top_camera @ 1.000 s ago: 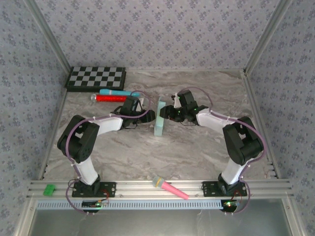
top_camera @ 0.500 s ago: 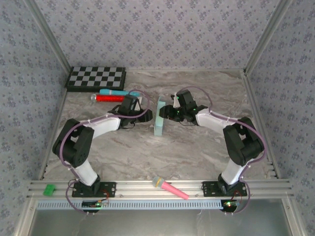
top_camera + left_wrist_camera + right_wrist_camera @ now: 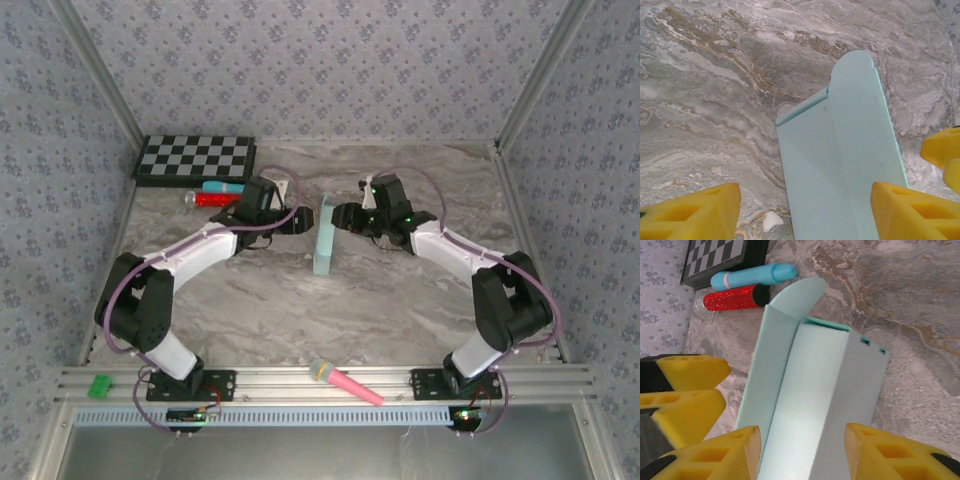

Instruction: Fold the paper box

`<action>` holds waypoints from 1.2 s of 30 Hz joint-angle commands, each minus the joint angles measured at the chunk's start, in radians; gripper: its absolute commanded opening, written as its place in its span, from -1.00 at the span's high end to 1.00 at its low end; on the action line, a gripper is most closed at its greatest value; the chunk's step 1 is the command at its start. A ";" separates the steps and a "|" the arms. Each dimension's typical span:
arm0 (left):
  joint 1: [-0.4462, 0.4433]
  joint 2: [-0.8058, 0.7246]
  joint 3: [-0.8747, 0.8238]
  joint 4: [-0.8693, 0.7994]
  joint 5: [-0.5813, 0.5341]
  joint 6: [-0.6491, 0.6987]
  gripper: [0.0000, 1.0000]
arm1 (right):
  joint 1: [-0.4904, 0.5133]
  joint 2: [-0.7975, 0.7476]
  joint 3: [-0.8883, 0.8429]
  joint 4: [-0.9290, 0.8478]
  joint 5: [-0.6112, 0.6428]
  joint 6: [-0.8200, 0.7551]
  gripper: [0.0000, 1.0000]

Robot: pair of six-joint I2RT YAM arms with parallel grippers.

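A pink toy microphone (image 3: 345, 382) lies at 6 o'clock, out of your way. Mid-table the paper box (image 3: 325, 238) stands on edge, long axis 6-to-12. Your right gripper (image 3: 342, 215), at its 3 o'clock, is open and raised clear of it. Your left gripper (image 3: 296, 222), at 9, hovers beside it with the jaws slack. A red tube (image 3: 212, 199) and the checkerboard (image 3: 195, 158) sit beyond at 10, obstructing nothing.

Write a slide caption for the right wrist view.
Right gripper hovers open by the pale aqua-blue card box on the marbled table; beyond, a blue tube, red glitter tube and black-and-white checkerboard.
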 commanded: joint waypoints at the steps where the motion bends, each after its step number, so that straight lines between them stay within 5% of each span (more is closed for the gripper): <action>1: -0.001 -0.015 0.056 -0.033 0.082 0.014 -0.46 | -0.011 -0.024 -0.037 -0.078 0.044 -0.009 0.03; 12: -0.054 0.108 0.247 -0.223 0.116 0.100 -0.65 | 0.034 -0.015 -0.188 0.012 0.024 0.000 0.07; 17: -0.096 0.167 0.345 -0.352 0.029 0.160 -0.75 | 0.083 0.019 -0.229 0.129 0.041 0.073 0.08; 26: -0.110 0.195 0.428 -0.499 -0.031 0.266 -0.76 | 0.179 0.083 -0.279 0.369 0.107 0.197 0.08; 36: -0.118 0.259 0.511 -0.611 -0.049 0.417 -0.73 | 0.227 0.087 -0.286 0.427 0.184 0.218 0.08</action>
